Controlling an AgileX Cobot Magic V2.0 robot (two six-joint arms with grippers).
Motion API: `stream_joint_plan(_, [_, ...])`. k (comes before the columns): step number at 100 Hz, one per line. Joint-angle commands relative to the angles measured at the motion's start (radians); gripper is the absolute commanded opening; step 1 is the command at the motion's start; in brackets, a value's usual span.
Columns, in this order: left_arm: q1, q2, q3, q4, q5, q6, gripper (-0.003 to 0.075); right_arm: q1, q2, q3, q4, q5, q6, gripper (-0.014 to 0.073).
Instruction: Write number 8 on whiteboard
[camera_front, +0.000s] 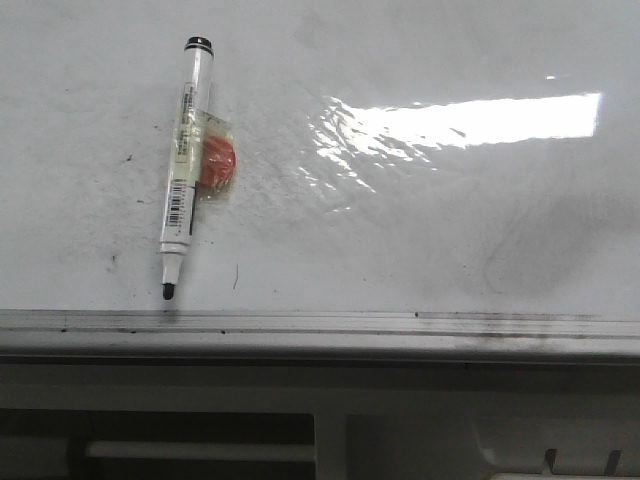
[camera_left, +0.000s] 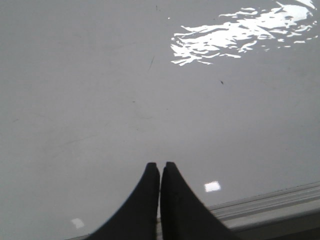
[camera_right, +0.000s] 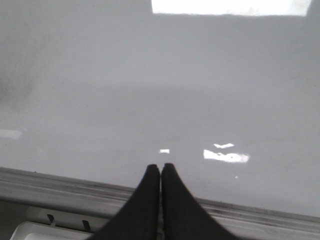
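The whiteboard (camera_front: 420, 220) fills the front view, glossy white with smudges and black specks, and no number 8 shows on it. A white marker (camera_front: 184, 150) with an uncapped black tip lies on it at the left, tip toward the metal rail (camera_front: 320, 322), with an orange-red blob in clear tape stuck to its side. Neither gripper shows in the front view. In the left wrist view my left gripper (camera_left: 160, 165) is shut and empty over bare board. In the right wrist view my right gripper (camera_right: 161, 166) is shut and empty above the rail (camera_right: 60, 185).
Past the rail, a white panel with slots (camera_front: 400, 430) lies along the near side. A bright lamp glare (camera_front: 470, 120) sits on the board at the right. The rail also shows in the left wrist view (camera_left: 270, 205).
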Motion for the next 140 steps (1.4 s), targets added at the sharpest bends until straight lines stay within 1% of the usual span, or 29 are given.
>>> stream_joint_plan(1, [-0.006,-0.028,0.041,-0.002,-0.079,-0.004,-0.002,-0.005,-0.023,0.01,-0.002,-0.025,-0.003,-0.0043])
stream_joint_plan(80, [-0.006,-0.028,0.041,-0.002,-0.079,-0.004,-0.002,-0.005,-0.023,0.01,-0.002,-0.034,-0.003,-0.0043])
stream_joint_plan(89, [-0.006,-0.028,0.041,-0.002,-0.079,-0.004,-0.002,-0.005,-0.023,0.01,-0.013,-0.078,-0.003,-0.0043])
stream_joint_plan(99, [-0.006,-0.028,0.041,-0.002,-0.079,-0.004,-0.002,-0.005,-0.023,0.01,-0.01,-0.164,-0.002,-0.0043])
stream_joint_plan(105, [-0.006,-0.028,0.041,-0.002,-0.079,-0.004,-0.002,-0.005,-0.023,0.01,0.02,-0.223,-0.002,-0.0043])
stream_joint_plan(111, [-0.006,-0.028,0.041,-0.002,-0.079,-0.006,-0.002,-0.005,-0.023,0.01,0.09,-0.298,-0.002,-0.0043])
stream_joint_plan(115, [-0.006,-0.028,0.041,-0.026,-0.079,-0.006,-0.002,-0.005,-0.023,0.01,0.141,-0.34,-0.002,-0.0043])
stream_joint_plan(123, [-0.006,-0.028,0.041,-0.122,-0.079,-0.006,-0.002,-0.005,-0.023,0.01,0.158,-0.4,-0.002,-0.0043])
stream_joint_plan(136, [-0.006,-0.028,0.041,-0.174,-0.102,-0.006,-0.002,-0.005,-0.023,0.01,0.188,-0.411,-0.002,-0.0043])
stream_joint_plan(140, [-0.006,-0.028,0.039,-0.255,-0.117,-0.013,-0.002,-0.005,-0.023,0.01,0.195,-0.411,-0.002,-0.0043])
